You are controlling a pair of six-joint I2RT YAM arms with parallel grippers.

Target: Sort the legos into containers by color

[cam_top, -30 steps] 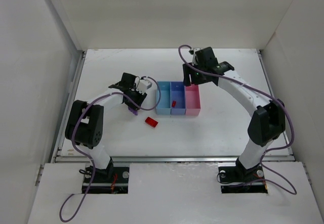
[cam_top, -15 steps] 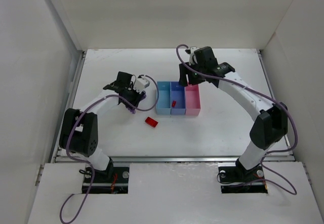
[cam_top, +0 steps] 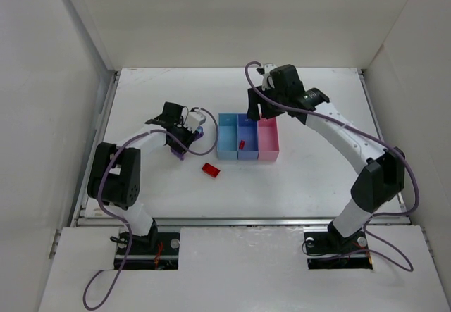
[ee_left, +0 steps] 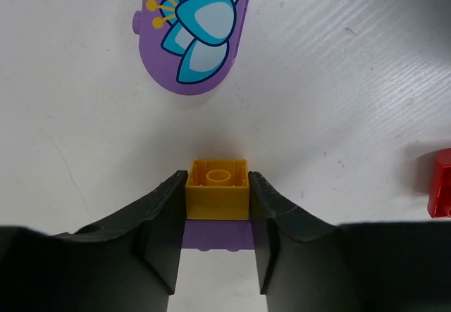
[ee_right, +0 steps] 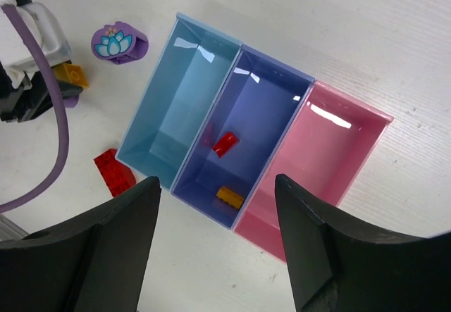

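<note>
Nearest, one red brick (cam_top: 210,170) lies loose at seven o'clock of the three bins (ee_right: 331,150). The left gripper (ee_left: 217,182) is opening around one yellow brick (ee_left: 217,198) stacked on a purple piece (ee_left: 217,236), with one flower piece (ee_left: 194,30) at its twelve. The right gripper (ee_right: 217,185), jaws spread and empty, has drifted left over the blue-violet bin (ee_right: 268,108), which contains a second red brick (ee_right: 225,143) and one orange brick (ee_right: 230,196), probably missorted.

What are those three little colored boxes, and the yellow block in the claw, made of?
The boxes look like thin, glossy plastic: bright glints of light sit on their walls and the color is smooth and even. The yellow block looks like hard moulded plastic with a slight sheen, crisp edges and a round ring formed in its face.
</note>
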